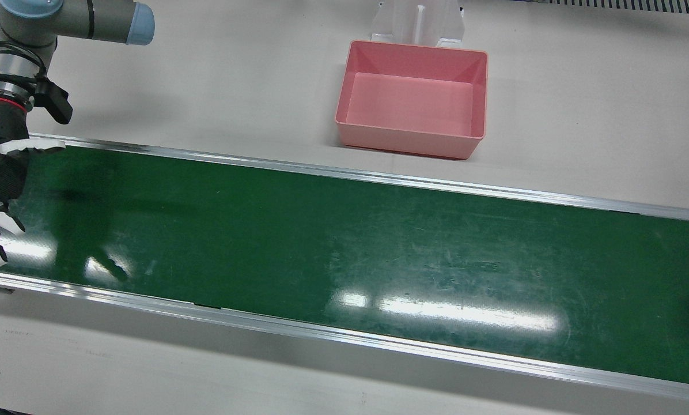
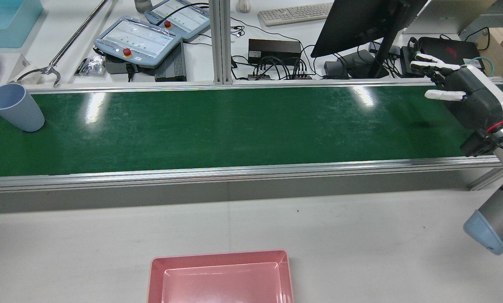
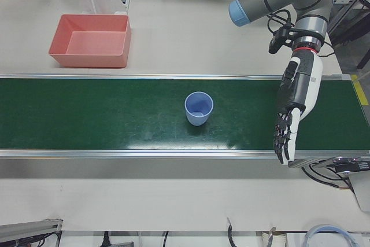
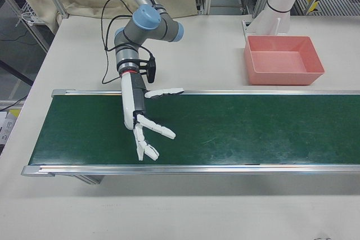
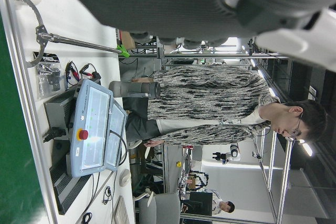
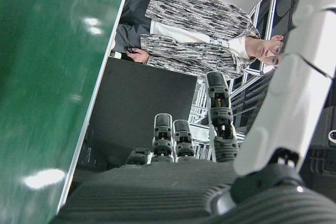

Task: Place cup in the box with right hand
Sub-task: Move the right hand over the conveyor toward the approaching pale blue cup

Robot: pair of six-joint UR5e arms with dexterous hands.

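Right hand [image 2: 466, 94]: hovering over the right end of the green belt [image 2: 234, 126] with fingers spread wide and nothing between them; in the right-front view it is held level, palm facing sideways along the belt, fingertips pointing to 6 o'clock.

Left hand [image 3: 295, 105]: hanging over the belt's other end, fingers extended and apart, holding nothing.

Cup [image 2: 15, 107]: pale blue, standing upright with its mouth up on the belt at the far left end in the rear view, roughly 9 o'clock from the right hand and well apart from it. In the front view only a sliver is showing at the right edge.

Box [image 1: 412, 99]: pink, empty, sitting on the white table [image 1: 580, 104] beside the belt; in the front view it is lying at about 2 o'clock from the right hand.

Stage (judged): waiting or pre-reach; no grasp begun.

Risk 1: the cup is sitting nearer the left hand than the right, so the right arm may be reaching at its limit if it goes now.

Risk 2: the cup is tall and tapering to a narrow base; a finger brushing the rim could be tipping it over and rolling it on the belt.

Risk 3: whether the belt is running cannot be told; mistimed closing on a moving cup would be missing it.

Background: a person [image 6: 199, 30] is standing beyond the belt near the teach pendants [image 2: 140, 42].
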